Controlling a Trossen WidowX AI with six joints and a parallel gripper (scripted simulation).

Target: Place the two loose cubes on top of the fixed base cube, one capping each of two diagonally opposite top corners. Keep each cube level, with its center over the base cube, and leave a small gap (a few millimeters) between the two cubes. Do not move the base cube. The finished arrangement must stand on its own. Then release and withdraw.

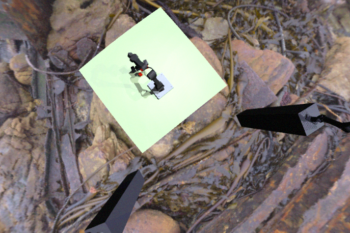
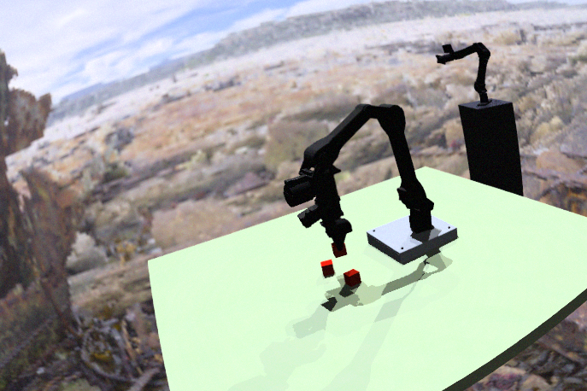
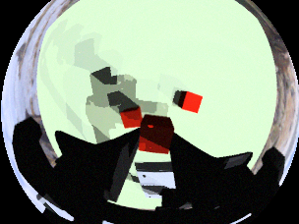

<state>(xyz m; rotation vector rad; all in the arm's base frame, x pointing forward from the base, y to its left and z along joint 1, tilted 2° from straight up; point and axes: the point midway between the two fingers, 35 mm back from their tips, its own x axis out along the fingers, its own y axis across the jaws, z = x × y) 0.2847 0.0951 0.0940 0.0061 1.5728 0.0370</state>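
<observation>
My gripper (image 2: 338, 246) (image 3: 155, 134) is shut on a red cube (image 2: 338, 249) (image 3: 156, 135) and holds it a little above the pale green table (image 1: 153, 41) (image 2: 487, 277) (image 3: 197, 28). Two more red cubes stand on the table just below and in front of it. One cube (image 2: 327, 267) (image 3: 132, 118) is almost under the held cube and partly hidden by it in the wrist view. The other cube (image 2: 352, 277) (image 3: 192, 100) stands a little apart to the right. I cannot tell which of the two is the fixed base cube.
The arm stands on a grey base plate (image 1: 167, 84) (image 2: 390, 239) right of the cubes. A black pillar (image 1: 274, 118) (image 2: 490, 142) with a second arm stands beyond the table's far corner. Another black pillar (image 1: 120, 203) stands off the table.
</observation>
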